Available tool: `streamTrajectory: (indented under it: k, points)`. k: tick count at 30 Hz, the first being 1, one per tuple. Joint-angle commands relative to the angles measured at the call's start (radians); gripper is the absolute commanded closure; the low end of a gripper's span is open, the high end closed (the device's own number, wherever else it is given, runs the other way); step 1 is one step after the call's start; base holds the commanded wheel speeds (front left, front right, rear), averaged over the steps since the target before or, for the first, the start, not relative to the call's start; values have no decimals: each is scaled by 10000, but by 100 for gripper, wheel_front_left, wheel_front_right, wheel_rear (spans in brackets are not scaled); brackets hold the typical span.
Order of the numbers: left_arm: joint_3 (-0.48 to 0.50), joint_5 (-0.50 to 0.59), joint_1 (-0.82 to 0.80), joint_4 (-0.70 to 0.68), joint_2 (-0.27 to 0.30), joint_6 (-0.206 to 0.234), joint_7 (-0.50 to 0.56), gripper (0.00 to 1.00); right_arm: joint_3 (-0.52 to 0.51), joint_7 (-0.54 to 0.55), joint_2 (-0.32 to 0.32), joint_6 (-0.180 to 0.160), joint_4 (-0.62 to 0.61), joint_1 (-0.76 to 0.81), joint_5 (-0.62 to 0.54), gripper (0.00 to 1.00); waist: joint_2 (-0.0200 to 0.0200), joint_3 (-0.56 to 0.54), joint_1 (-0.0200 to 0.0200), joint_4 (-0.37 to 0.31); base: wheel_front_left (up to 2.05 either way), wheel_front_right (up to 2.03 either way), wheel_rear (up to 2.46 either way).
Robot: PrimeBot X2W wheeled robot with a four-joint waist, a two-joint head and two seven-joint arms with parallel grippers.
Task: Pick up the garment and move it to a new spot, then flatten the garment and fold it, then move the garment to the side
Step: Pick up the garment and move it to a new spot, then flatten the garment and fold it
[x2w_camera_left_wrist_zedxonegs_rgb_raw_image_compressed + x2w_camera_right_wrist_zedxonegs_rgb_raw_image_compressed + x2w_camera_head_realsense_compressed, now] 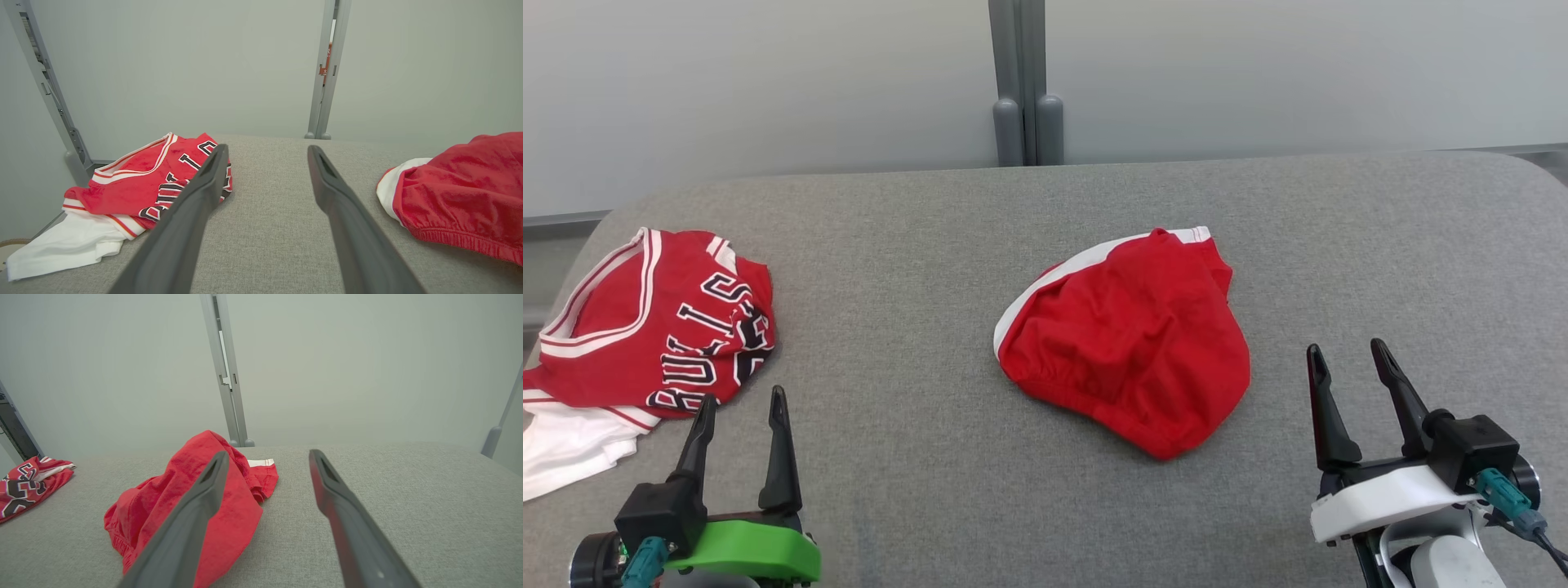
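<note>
Head view: red garment (1127, 343) w/ white trim lay crumpled mid-tabletop (915, 245), closer to the right jaws than to the left jaws. Both sets stood released, fingers spread w/ nothing between, raised above the near edge, clear of that cloth. Red Bulls jersey (662, 327) lay far left over a white cloth (564, 457), near the left fingertips. Grey post (1025, 82) stood behind.

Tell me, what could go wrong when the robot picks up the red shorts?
The red shorts lie bunched with layers overlapping, so the open right gripper may pinch several layers and the cloth may not spread flat.
The Bulls jersey lies close to the open left gripper, near the left edge of the table; a sweep could snag it or drag it off.
</note>
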Motion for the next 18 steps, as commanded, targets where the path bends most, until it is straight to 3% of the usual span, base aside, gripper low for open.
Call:
streamTrajectory:
  k: [1, 18]
  points:
    - [104, 128, 197, -1, -76, -90, -6, 0, -19, -30, -22, -10, -9, 80, -70, 0, -1, 2, 0, 14, 0, 0, 0]
    - [925, 926, 108, 481, -891, -863, -5, 0, 6, -30, -22, -10, 65, 99, -92, 0, -1, 51, 0, 15, 0, 0, 0]
